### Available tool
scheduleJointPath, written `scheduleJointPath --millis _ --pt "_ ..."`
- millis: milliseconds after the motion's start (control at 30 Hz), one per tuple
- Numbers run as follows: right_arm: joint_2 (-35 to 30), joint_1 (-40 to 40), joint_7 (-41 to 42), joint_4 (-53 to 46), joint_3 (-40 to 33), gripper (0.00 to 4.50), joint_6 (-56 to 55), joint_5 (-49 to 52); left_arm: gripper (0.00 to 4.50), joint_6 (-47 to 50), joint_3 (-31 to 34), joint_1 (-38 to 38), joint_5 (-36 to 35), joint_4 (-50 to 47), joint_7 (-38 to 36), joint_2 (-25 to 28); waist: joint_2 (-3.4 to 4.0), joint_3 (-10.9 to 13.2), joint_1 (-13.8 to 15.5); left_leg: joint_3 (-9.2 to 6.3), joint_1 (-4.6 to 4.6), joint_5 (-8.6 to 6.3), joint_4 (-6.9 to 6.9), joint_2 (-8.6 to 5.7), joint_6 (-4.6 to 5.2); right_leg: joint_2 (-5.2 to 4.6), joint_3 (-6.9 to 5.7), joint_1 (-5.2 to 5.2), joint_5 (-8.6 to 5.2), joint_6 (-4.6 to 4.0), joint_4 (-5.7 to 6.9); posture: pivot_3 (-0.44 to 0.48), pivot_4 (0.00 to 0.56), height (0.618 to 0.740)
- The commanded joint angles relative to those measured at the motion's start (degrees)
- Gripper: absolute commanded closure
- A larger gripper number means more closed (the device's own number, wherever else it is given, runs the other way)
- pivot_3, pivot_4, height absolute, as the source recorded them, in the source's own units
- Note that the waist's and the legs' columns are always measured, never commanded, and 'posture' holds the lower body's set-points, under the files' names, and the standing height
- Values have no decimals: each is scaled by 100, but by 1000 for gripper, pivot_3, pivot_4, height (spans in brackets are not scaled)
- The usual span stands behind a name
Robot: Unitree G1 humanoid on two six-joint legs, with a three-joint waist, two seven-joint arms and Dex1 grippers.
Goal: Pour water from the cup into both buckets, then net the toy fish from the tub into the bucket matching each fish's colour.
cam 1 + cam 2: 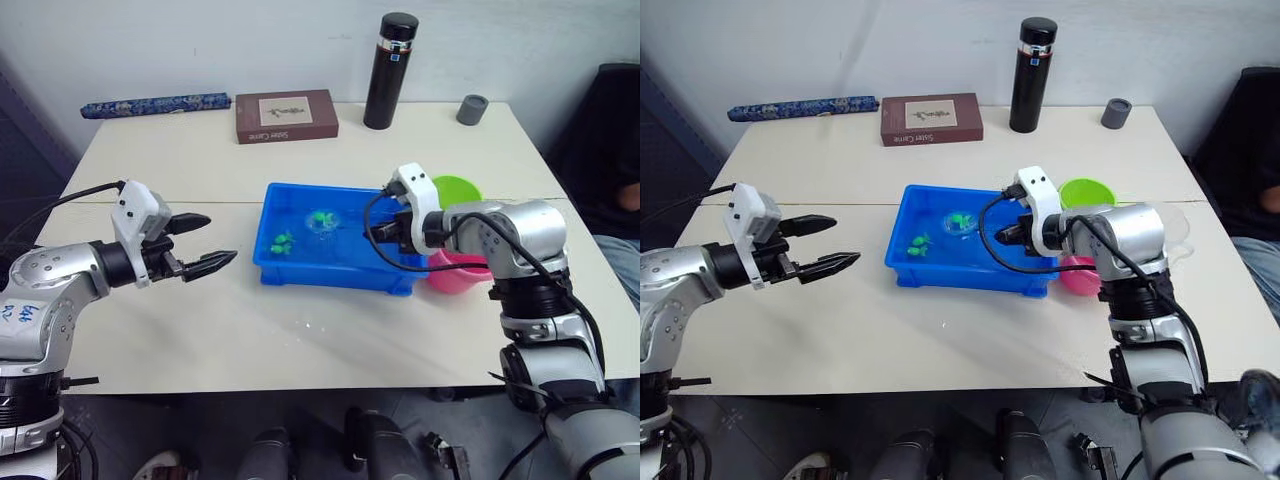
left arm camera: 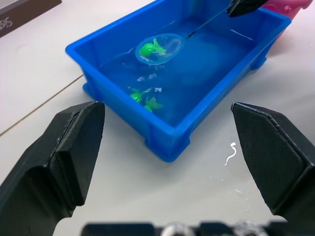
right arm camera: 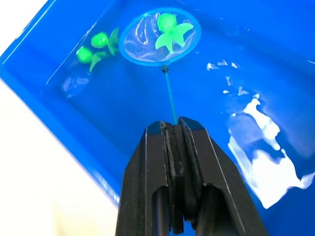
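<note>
The left gripper [image 1: 210,243] hangs over bare table to the left of the tub [image 1: 290,268], its fingers spread wide and holding nothing. The tub sits mid-table with water in it. Inside, two green fish [image 2: 144,97] lie near its left wall, and a third green fish [image 3: 171,32] sits within the hoop of the net [image 3: 160,37] further in. At the tub's right end the right gripper [image 3: 172,129] has its fingers pinched tight on the net's thin handle. Just past the tub's right end stand the green bucket [image 1: 458,188] and the pink bucket [image 1: 455,273], the pink one close against the tub.

By my reckoning the net is very light, but its handle is thin and smooth (and likely wet), so it could twist in the pinch; a hold at the far end of the handle gives reach at the cost of steadiness. The fish look tiny, light and slippery, apt to slide off a tilted hoop, so the lift calls for a level rim.

The right wrist view shows the fish lying inside the hoop and the clamp on the handle. The head views show instead where both buckets stand relative to the tub
</note>
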Motion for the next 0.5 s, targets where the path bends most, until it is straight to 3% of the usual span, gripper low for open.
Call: scheduleJointPath --millis 33,200,500 --pt "-341 232 216 -661 -300 4500 0 285 67 -222 -144 -311 50 145 -169 54 0 0 2 1 -9 1 0 0 -1 1 0 -10 0 0 2 0 150 740" --pt "-687 598 362 -1091 -479 4500 -100 479 67 -383 -359 -618 121 418 -347 44 0 0 9 10 -24 3 2 -2 -1 0 4 -31 0 0 10 0 150 740" --pt "-1424 951 451 -1429 -1531 4500 -347 798 67 -797 -697 -1066 185 841 -767 -130 -2 -1 18 13 -24 3 1 -2 0 2 7 -32 0 0 10 0 150 740"
